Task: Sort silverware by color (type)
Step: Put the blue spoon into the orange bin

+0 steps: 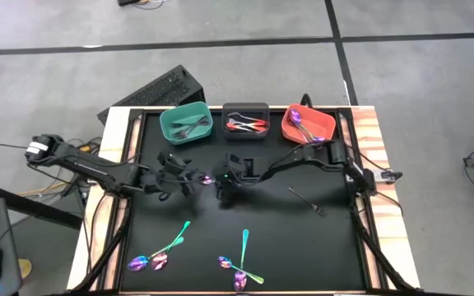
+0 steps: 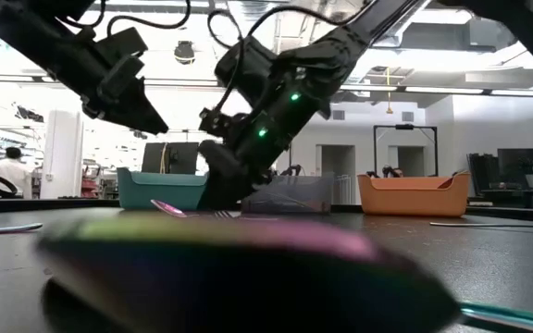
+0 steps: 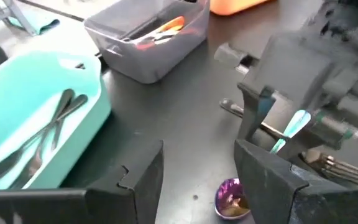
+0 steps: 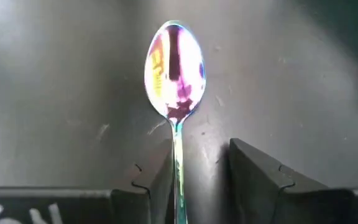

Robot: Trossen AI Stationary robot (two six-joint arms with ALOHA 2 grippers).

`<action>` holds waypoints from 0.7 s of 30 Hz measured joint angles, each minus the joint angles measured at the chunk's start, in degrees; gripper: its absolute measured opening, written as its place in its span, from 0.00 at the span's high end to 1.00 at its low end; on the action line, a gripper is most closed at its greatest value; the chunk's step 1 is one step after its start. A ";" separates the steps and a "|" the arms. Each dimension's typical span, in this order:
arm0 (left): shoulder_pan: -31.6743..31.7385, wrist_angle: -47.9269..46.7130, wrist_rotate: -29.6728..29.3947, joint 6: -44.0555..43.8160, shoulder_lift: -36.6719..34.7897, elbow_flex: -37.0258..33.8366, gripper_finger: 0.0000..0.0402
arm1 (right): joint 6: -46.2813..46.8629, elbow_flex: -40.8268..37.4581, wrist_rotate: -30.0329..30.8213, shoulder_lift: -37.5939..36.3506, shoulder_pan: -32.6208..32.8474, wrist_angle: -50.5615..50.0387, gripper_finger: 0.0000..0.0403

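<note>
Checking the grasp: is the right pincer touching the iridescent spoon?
Cannot tell. In the right wrist view the spoon's handle runs along one finger of the right pincer, contact unclear.

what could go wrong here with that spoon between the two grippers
The right gripper straddles the shiny spoon with the handle hard against one finger, not centred, so closing may twist or flick it. The left gripper, open, sits very near the spoon's bowl and the right arm's wrist, so the two arms could bump as either moves. A lift from the handle end may let the bowl droop.

Bins (image 1: 245, 121) block rear edge; mat centre (image 1: 286, 230) occupied.
</note>
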 joint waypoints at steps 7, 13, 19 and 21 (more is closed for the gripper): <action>-0.02 -1.39 -1.25 -0.48 -1.42 -0.04 0.54 | -0.62 2.55 0.37 1.69 -0.23 -6.09 0.75; -0.02 -1.54 -2.69 -0.37 -1.36 -0.04 0.54 | -2.33 2.52 0.34 1.15 -0.24 -7.68 0.97; -0.02 -3.60 -1.11 -0.52 -1.62 -0.04 0.54 | -4.76 1.79 -1.91 -5.21 2.16 -8.38 0.99; -0.22 -4.09 0.42 -0.77 -2.31 -0.09 0.54 | -6.29 1.41 -2.14 -9.49 3.47 -7.20 0.99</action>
